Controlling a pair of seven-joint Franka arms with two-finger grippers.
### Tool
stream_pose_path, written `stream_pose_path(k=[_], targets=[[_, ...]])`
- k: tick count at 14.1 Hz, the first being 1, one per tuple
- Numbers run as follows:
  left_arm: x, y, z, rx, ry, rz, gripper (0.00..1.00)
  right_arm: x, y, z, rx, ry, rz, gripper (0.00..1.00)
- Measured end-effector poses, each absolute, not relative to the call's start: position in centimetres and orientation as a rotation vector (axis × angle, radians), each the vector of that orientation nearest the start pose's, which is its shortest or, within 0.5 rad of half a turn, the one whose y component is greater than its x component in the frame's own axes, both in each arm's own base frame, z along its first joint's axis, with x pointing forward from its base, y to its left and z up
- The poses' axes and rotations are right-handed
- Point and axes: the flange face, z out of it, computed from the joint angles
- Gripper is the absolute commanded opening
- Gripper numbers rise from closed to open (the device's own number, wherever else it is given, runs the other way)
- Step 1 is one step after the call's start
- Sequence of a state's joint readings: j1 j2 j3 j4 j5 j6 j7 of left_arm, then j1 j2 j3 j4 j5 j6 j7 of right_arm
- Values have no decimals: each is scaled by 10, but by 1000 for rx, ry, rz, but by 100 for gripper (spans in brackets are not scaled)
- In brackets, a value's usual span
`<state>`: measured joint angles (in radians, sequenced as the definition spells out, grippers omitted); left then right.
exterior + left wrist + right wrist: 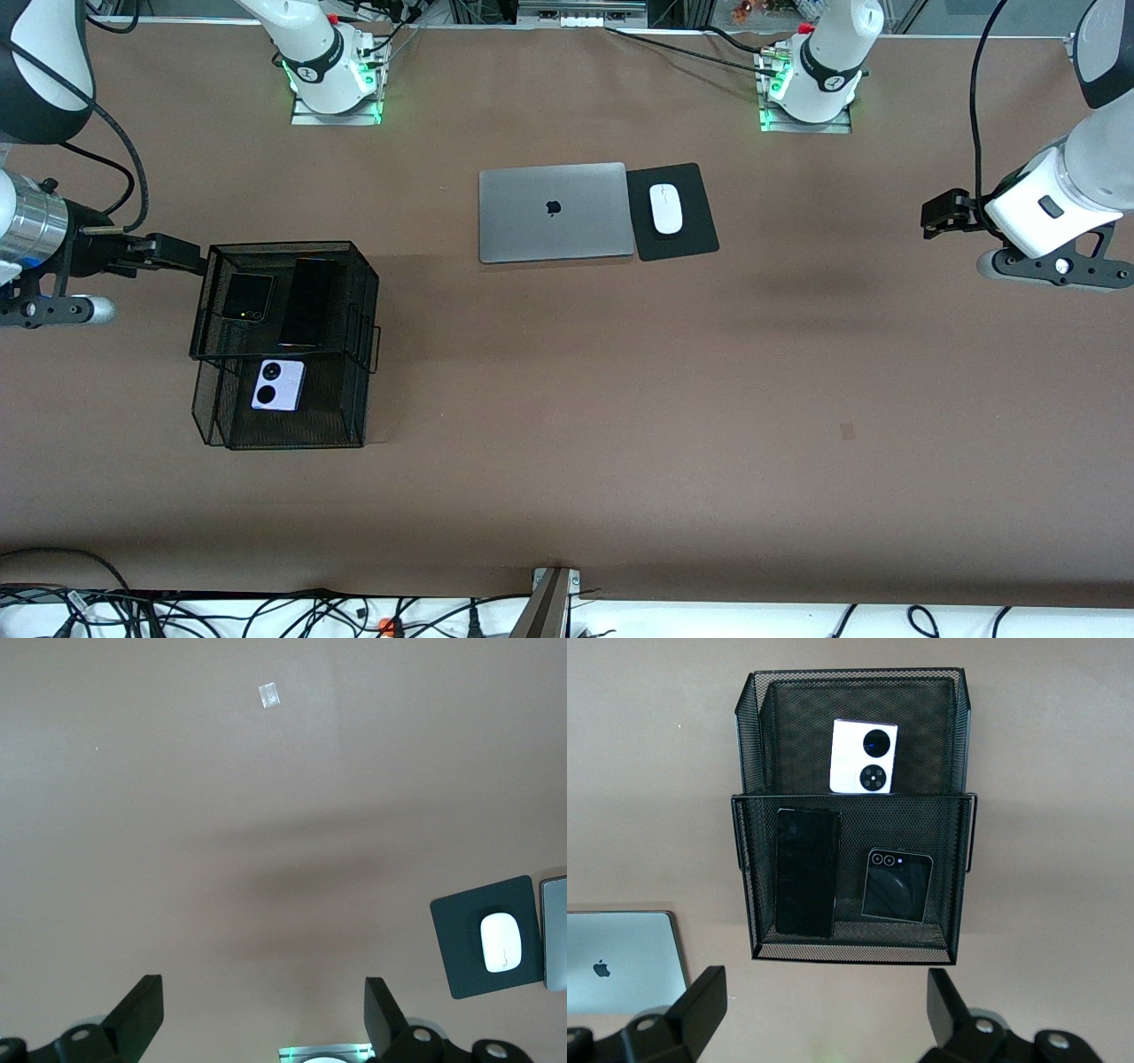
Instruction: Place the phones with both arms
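Observation:
A black mesh two-tier basket (pixel 292 434) stands toward the right arm's end of the table. Its upper tier holds the dark grey flip phone (pixel 247 298) beside the long black slab phone (pixel 307 302). The lower tier, nearer the front camera, holds the lavender-white phone (pixel 278 385) with two black circles. All three phones show in the right wrist view: flip phone (pixel 896 885), slab (pixel 806 872), lavender-white phone (pixel 865 756). My right gripper (pixel 190 257) is open and empty, over the table just beside the basket's upper rim (pixel 850 952). My left gripper (pixel 930 215) is open and empty over bare table at the left arm's end.
A closed silver laptop (pixel 554 212) lies mid-table toward the robot bases. A white mouse (pixel 666 208) sits on a black pad (pixel 695 186) beside it. Both also show in the left wrist view: mouse (pixel 500 943), pad (pixel 461 939). A small tape mark (pixel 848 431) is on the table.

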<state>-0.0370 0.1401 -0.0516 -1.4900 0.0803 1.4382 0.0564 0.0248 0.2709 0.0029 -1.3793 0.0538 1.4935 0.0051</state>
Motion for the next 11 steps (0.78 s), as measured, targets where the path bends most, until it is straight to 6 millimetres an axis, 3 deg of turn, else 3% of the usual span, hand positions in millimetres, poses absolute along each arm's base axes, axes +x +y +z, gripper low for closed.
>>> stream_pose_path(k=[3,7,11], targets=[[579,-40,573,-3044,217,292,100,624,22,548,-3082,-32,234,99],[579,-40,573,-3044,217,291,100,632,1,547,-3093,20,110,99],[579,-39,573,-3044,215,290,100,620,-3,544,-3135,-3,60,99]])
